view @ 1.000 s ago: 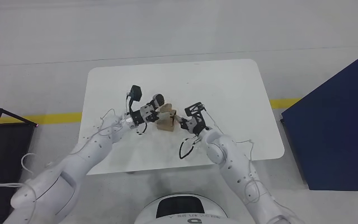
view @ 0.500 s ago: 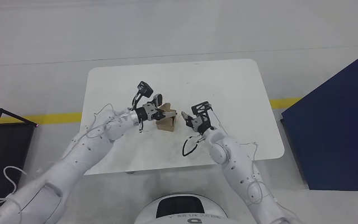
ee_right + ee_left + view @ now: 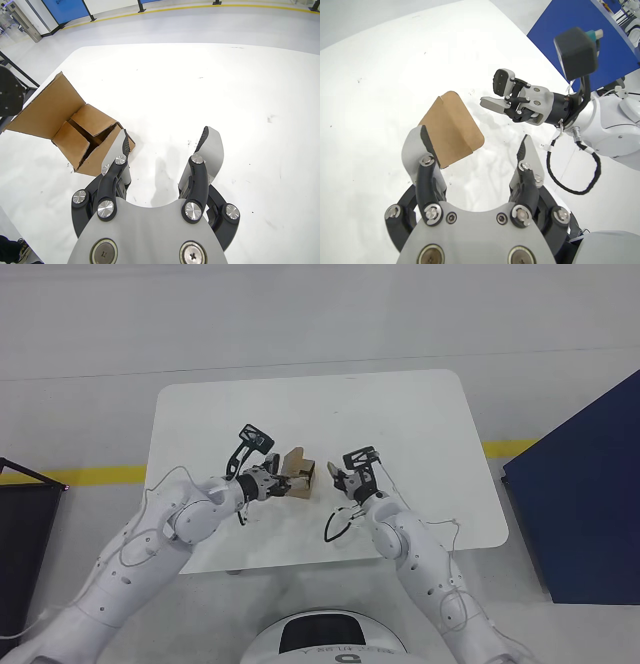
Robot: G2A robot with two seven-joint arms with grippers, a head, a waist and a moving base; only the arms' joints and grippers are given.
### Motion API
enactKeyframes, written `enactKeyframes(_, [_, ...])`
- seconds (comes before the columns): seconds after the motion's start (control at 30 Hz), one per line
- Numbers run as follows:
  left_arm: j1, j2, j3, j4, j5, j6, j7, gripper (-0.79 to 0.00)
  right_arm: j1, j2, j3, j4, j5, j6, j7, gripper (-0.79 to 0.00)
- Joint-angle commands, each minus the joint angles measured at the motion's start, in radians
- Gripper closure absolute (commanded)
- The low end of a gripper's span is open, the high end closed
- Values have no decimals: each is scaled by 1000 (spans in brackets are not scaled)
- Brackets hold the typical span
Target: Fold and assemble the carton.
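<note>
Backing off the carton [image 3: 297, 472], left gripper [image 3: 475, 136] and right gripper [image 3: 166, 132] hold fingers open. A flap [image 3: 47, 107] stands up; folding is not done.

From where I stand I count one carton [image 3: 298, 474], and it is on the one table [image 3: 400, 414] in front of the robot. At the carton's open end I make out three flaps: one large flap [image 3: 45, 107] and two small flaps [image 3: 93, 118]. There are two grippers over the table, the left gripper [image 3: 474, 135] and the right gripper [image 3: 165, 131]. Each has two fingers [image 3: 212, 147], so four fingers in all. Out on the floor I count one blue panel [image 3: 580, 494] and one yellow floor line [image 3: 100, 474].
</note>
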Motion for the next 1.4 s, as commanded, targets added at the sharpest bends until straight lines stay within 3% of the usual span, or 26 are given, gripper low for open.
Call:
enactKeyframes(0.0, [4,-1,-4,3,-9,-7,1,-283,0,0,0,1,0,-2,-5,-465])
enactKeyframes(0.07, [-1,-3,-6,16,-12,-11,0,-265,1,1,-1,3,1,-2,-8,-446])
enactKeyframes(0.17, [-20,-10,-1,46,-26,-14,-1,-342,3,1,-3,7,-1,-1,-14,-431])
enactKeyframes(0.3, [-48,-22,16,88,-38,-19,2,-360,3,2,-4,11,-3,1,-21,-409])
enactKeyframes(0.43, [-70,-32,33,110,-42,-40,8,-511,2,3,-4,11,-4,4,-25,-385])
enactKeyframes(0.53, [-80,-38,38,116,-37,-44,17,-576,3,3,-5,11,-3,5,-25,-372])
enactKeyframes(0.6, [-85,-42,41,120,-35,-42,17,-573,5,3,-8,11,-6,6,-24,-369])
enactKeyframes(0.7, [-96,-47,50,129,-27,-36,6,-508,7,3,-12,11,-9,6,-24,-369])
enactKeyframes(0.8, [-106,-53,57,142,-24,-31,-5,-388,8,3,-13,13,-7,8,-27,-388])
enactKeyframes(0.83, [-108,-55,60,147,-22,-29,-8,-372,9,3,-13,13,-6,8,-27,-453])
enactKeyframes(0.87, [-111,-56,61,152,-22,-28,-10,-363,9,3,-14,14,-4,7,-26,-730])
enactKeyframes(0.9, [-114,-58,63,157,-22,-28,-11,-351,9,3,-14,15,-2,6,-25,-785])
enactKeyframes(1.0, [-120,-63,67,169,-23,-29,-13,-292,9,3,-14,15,-2,6,-25,-785])
enactKeyframes(1.1, [-123,-67,67,174,-23,-30,-14,-185,9,3,-14,15,-2,6,-25,-785])
enactKeyframes(1.17, [-122,-68,63,172,-21,-32,-13,0,9,3,-14,15,-2,6,-25,-785])
enactKeyframes(1.37, [-102,-68,46,160,-23,-51,-9,0,9,3,-14,15,-2,6,-25,-785])
